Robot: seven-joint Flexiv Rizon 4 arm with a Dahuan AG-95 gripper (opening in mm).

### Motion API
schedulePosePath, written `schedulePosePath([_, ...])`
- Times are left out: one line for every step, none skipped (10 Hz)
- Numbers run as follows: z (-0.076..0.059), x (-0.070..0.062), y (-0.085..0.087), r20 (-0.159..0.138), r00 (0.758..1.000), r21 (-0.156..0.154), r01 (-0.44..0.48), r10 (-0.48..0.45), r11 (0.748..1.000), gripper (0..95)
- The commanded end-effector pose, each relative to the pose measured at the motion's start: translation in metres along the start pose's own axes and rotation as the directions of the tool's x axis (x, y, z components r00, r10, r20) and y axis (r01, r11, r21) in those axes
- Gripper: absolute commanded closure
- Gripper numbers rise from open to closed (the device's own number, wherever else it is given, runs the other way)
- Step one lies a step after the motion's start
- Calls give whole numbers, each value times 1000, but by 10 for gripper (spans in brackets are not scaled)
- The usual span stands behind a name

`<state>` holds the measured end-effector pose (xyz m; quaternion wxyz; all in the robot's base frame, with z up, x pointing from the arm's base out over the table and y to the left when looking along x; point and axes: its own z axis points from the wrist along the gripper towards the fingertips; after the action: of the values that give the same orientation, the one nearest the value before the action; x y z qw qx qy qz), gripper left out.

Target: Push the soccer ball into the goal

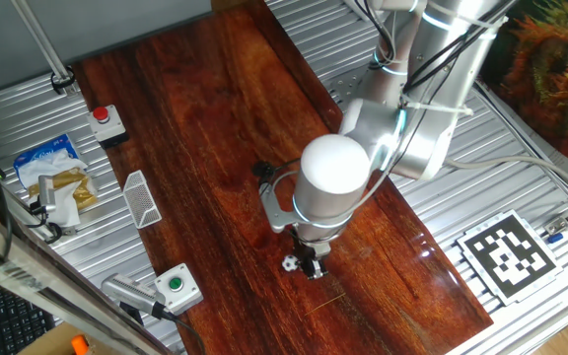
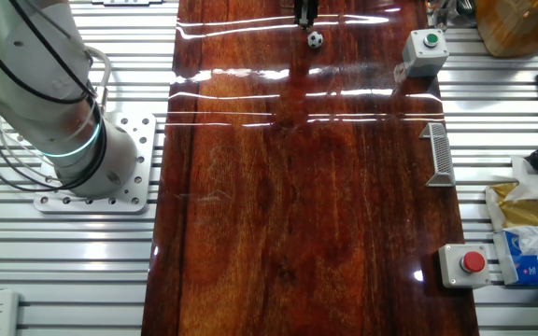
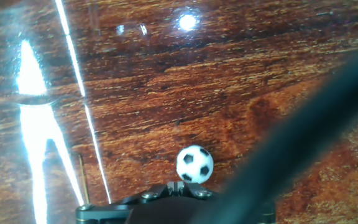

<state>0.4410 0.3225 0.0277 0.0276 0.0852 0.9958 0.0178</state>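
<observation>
Gripper: cut off by top edge in the other fixed view; jaw state unreadable. Same gripper mostly hidden beneath the arm's wrist in one fixed view. Hand view: fingers cropped at bottom edge; blurred dark cable masks the wooden tabletop

A dark, glossy wooden bench runs up the middle of the frame, streaked with white glare. At its far edge the soccer ball sits just beside the tip of the black claw, whose upper part is cut off by the frame; whether its fingers are parted cannot be told. On the wood's right edge, a grey box with a green button stands nearest the ball. The white mesh goal stands upright at the board's right edge, and a box with a red button lies nearer. The arm's grey base rises at left.
</observation>
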Motion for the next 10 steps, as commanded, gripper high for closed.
schedulePosePath([1, 0, 0, 2, 1000, 2, -16, 16, 1000, 950])
schedulePosePath([0, -2, 0, 1, 999, -4, -39, 39, 999, 950])
schedulePosePath([-1, -5, 1, -2, 998, -17, -61, 61, 998, 950])
schedulePosePath([-1, -8, 1, -2, 998, -17, -63, 62, 998, 950])
schedulePosePath([-2, -11, 0, -2, 998, -16, -59, 59, 998, 950])
schedulePosePath([-4, -14, -1, 0, 998, -14, -55, 55, 998, 950])
schedulePosePath([-4, -16, -2, 0, 999, -14, -54, 54, 998, 950])
schedulePosePath([-4, -18, -3, 0, 999, -14, -52, 52, 999, 950])
schedulePosePath([-4, -18, -4, 0, 999, -13, -50, 50, 999, 950])
schedulePosePath([-1, -17, -6, 0, 999, -12, -40, 40, 999, 950])
